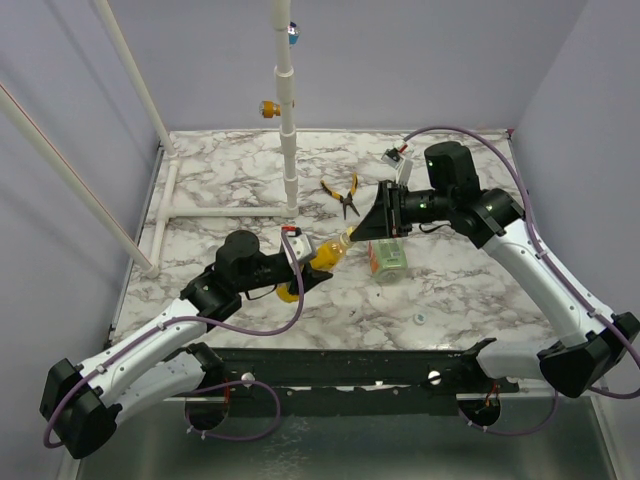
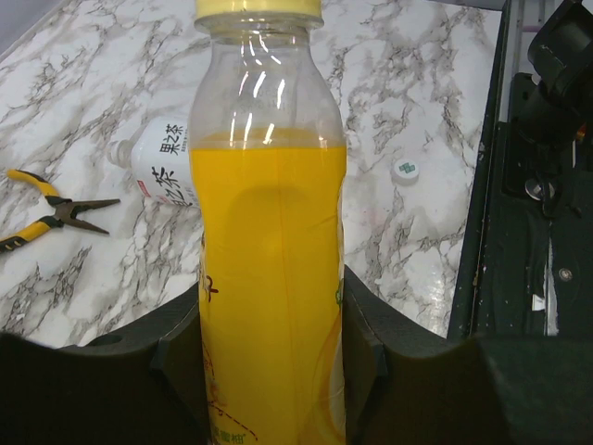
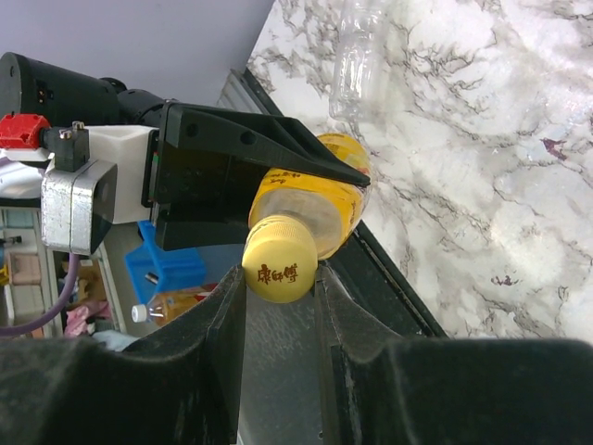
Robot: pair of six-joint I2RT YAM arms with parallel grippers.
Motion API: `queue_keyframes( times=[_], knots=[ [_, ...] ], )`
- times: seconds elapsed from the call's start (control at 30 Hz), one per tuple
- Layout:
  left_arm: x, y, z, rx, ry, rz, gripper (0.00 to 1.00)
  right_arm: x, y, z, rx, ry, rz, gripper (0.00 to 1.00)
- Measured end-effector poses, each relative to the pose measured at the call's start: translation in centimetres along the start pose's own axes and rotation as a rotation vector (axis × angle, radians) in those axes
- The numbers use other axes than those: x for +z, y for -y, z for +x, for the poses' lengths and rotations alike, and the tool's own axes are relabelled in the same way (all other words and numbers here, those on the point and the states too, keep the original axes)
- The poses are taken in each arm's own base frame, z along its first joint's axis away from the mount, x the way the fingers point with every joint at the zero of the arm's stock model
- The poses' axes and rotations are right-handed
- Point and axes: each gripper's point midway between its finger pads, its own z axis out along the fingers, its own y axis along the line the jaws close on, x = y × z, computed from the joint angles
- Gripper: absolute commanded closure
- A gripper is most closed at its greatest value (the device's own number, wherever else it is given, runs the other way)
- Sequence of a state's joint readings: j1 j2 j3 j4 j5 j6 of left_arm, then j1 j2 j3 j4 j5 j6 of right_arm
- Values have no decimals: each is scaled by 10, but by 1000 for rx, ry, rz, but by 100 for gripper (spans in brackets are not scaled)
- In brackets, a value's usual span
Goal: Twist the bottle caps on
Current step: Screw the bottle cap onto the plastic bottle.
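Between lavender walls (image 1: 420, 60), marbled table (image 1: 230, 170) bears pliers (image 1: 343, 193) and whitish cap (image 1: 420, 318).

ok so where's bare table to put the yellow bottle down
Bare marble near the front edge, between the left arm and the whitish cap, and the far left patch behind the white pipe. Crowded mid-table around the clear bottle and pliers.

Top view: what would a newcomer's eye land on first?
The yellow bottle, held tilted at mid-table: left jaws clamp its body, right jaws grip its yellow cap. A clear bottle lies beside it on the right, pliers behind, and a white cap sits alone nearer the front edge.
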State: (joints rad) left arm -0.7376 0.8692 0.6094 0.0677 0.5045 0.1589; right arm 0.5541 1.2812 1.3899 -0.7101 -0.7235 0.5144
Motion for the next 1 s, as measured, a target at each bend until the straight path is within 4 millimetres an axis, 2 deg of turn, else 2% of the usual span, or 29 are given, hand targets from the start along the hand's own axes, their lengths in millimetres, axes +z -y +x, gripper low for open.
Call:
queue_keyframes(
  times=[0.7,1.0],
  knots=[
    [5,-1,2,-2,-4,5,81,0,2,6,-1,-24,3,73],
    [10,3,9,5,-25,25,82,-1,9,12,1,-50,37,73]
  ],
)
